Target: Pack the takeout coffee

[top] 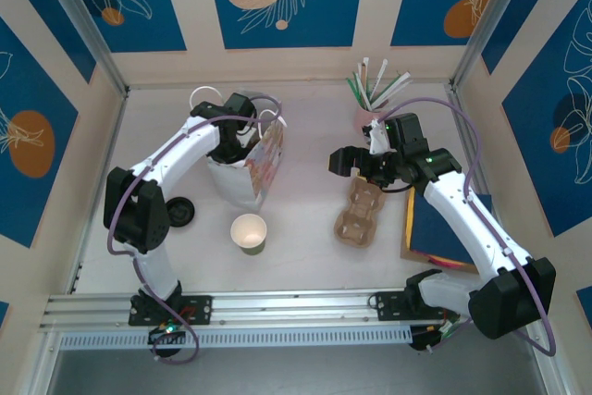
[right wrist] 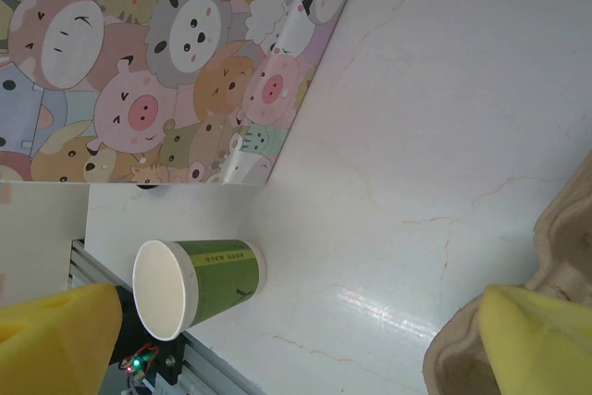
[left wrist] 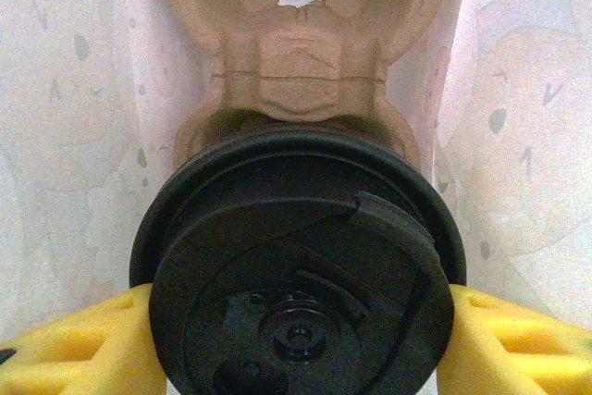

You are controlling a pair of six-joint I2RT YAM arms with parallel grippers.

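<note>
Ahead of me on the pale table (top: 314, 117) a gift bag (top: 262, 166) printed with cartoon animals stands upright, with a brown cardboard cup carrier (left wrist: 296, 53) down inside it. On my side of the bag I see an open green cup (top: 249, 232), white inside, and a loose black lid (top: 180, 212) to its left. A second carrier (top: 361, 215) lies to my right beside a dark blue folder (top: 453, 224), with a pot of straws (top: 375, 99) behind

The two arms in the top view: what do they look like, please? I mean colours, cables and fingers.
Both the left arm and the right arm have white links and bulky black joints. A thin purple cable loops along each. A small green light glows on the right one. In the wrist views, the fingers are bright yellow with moulded hollows.
</note>
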